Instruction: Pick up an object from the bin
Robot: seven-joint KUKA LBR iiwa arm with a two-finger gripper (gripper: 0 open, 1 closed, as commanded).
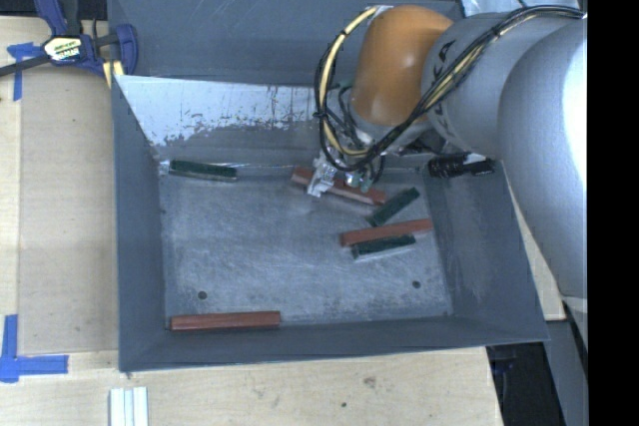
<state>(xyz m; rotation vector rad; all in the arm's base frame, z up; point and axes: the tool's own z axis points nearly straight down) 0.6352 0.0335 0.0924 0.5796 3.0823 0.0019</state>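
Camera view: we see the gripper [322,183] low at the back of the grey bin [300,354], touching the left end of a reddish-brown stick [349,192]. We cannot tell how far it is open, nor whether it grips that stick. Just right of it lies a dark green stick [396,206]. Nearer the front are a brown stick [385,233] and a second green stick [382,250].

Silver-grey rounded arm [529,115], orange dome wrist cover [399,65], black and yellow cables [334,100] looped down to small metallic tool [324,180].
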